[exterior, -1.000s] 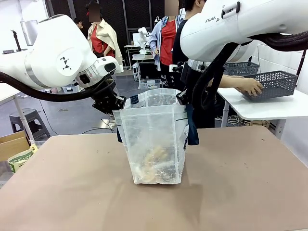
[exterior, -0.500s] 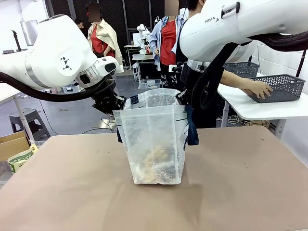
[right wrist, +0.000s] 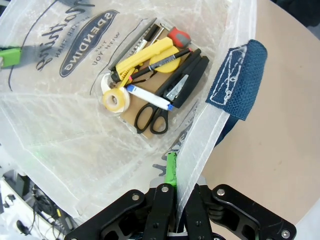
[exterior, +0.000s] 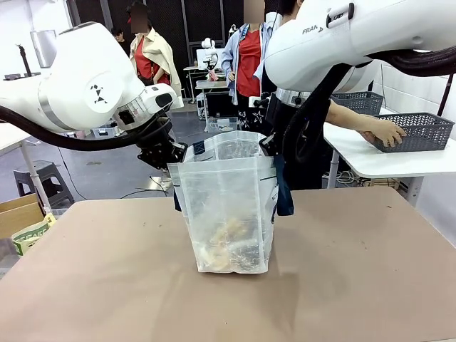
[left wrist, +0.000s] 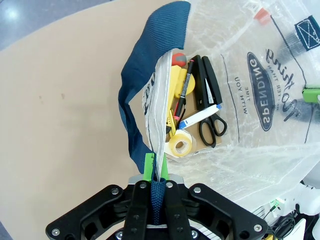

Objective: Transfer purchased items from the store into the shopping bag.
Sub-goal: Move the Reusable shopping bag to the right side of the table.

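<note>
The shopping bag point(exterior: 224, 199) stands upright in the middle of the brown table, its mouth held open. My left gripper point(exterior: 175, 154) is shut on the bag's left rim and navy handle point(left wrist: 140, 75). My right gripper point(exterior: 273, 145) is shut on the right rim beside the other handle point(right wrist: 235, 80). From above, the left gripper point(left wrist: 157, 172) and the right gripper point(right wrist: 176, 182) each pinch the plastic edge. The purchased items point(exterior: 226, 244) lie at the bottom: a yellow tape roll point(left wrist: 180, 145), black scissors point(right wrist: 152, 117), a black stapler point(right wrist: 185, 80), a yellow cutter and pens.
At the far right a person's hand point(exterior: 385, 131) rests on a dark grey lattice basket point(exterior: 422, 129) on a white side table point(exterior: 385, 162). A second basket point(exterior: 356, 101) sits behind it. A cardboard box point(exterior: 18, 214) stands off the table's left edge.
The person's hand has slid the grey basket to the right on the side table. Both arms and the bag have stayed put.
</note>
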`<state>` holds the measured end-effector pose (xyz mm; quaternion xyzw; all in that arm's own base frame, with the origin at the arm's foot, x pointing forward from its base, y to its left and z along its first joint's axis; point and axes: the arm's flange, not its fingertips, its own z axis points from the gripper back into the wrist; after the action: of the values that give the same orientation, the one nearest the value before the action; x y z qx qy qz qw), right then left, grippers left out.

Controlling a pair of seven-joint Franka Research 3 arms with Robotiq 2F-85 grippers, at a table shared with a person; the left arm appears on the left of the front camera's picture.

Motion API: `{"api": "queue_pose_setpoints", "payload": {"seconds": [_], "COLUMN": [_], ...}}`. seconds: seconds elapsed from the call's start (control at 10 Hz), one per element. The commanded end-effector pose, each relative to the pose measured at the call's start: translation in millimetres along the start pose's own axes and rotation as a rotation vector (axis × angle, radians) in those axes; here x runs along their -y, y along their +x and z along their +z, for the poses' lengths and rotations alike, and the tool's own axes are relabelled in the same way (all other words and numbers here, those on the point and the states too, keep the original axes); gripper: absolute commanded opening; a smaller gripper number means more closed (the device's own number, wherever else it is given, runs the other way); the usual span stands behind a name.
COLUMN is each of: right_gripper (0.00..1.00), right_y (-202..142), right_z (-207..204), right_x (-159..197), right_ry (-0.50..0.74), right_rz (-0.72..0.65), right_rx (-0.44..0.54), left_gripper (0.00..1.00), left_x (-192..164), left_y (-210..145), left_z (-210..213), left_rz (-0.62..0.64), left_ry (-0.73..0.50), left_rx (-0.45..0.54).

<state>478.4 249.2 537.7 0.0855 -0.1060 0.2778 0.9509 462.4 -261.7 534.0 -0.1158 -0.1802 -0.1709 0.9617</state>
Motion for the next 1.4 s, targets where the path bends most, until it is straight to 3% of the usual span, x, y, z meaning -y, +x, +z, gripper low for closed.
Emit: {"api": "queue_pose_setpoints", "payload": {"seconds": [0.0, 0.2, 0.4, 0.8, 1.1, 1.2, 1.3], "right_gripper": [0.0, 0.0, 0.0, 0.0, 0.0, 0.0, 0.0], "right_y": [5, 20, 32, 53, 54, 48, 48], "right_z": [2, 6, 7, -1, -2, -9, -9], "right_x": [-7, -22, -32, -42, -39, -37, -37], "right_ry": [0.057, 0.1, 0.12, 0.049, 0.022, 0.059, 0.059], "right_rz": [-0.074, -0.206, -0.315, -0.351, -0.335, -0.351, -0.351], "right_rx": [0.023, 0.058, 0.06, -0.014, -0.11, -0.027, -0.027], "left_gripper": [0.0, 0.0, 0.0, 0.0, 0.0, 0.0, 0.0], "left_x": [-5, -22, -30, -57, -75, -59, -59], "left_y": [3, 4, 5, 8, 13, 16, 16], "left_z": [13, 30, 37, 47, 54, 44, 44], "left_rz": [0.021, 0.005, 0.007, -0.035, -0.221, -0.062, -0.062], "left_ry": [0.0, -0.016, -0.039, -0.028, -0.042, 0.005, 0.005], "left_rx": [0.036, 0.057, 0.15, 0.252, 0.24, 0.227, 0.227]}}
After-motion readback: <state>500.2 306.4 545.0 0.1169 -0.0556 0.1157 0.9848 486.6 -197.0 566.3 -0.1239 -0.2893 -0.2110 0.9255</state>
